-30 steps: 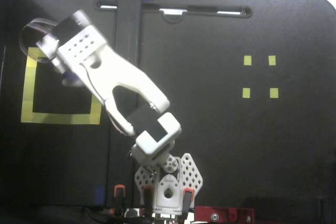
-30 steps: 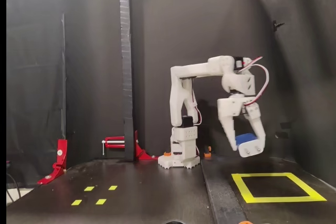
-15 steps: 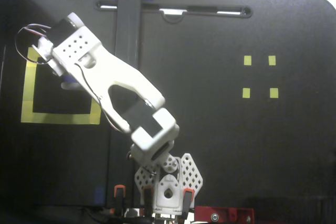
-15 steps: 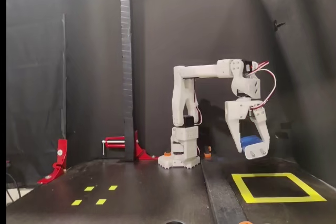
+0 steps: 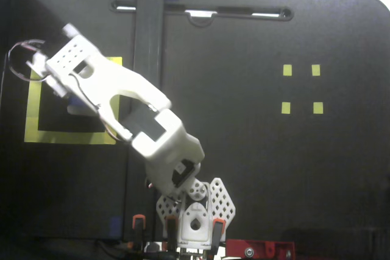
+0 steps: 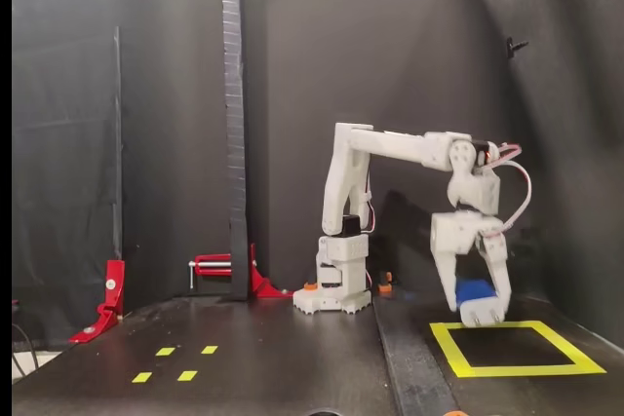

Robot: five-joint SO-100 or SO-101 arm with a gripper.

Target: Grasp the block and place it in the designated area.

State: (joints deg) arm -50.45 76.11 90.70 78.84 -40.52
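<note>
Gripper (image 6: 476,311) points straight down, jaws closed on the block (image 6: 474,290), held just above the tabletop (image 6: 292,358) within the designated area (image 6: 514,369). In the top-down fixed view the arm (image 5: 116,98) covers the block; the square (image 5: 31,114) sits near the tabletop's left edge.

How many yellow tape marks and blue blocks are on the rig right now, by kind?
Large yellow tape square outline: 1
Small yellow tape squares: 4
Blue block, held in the tool over the outline's inside: 1
Total: 6
</note>
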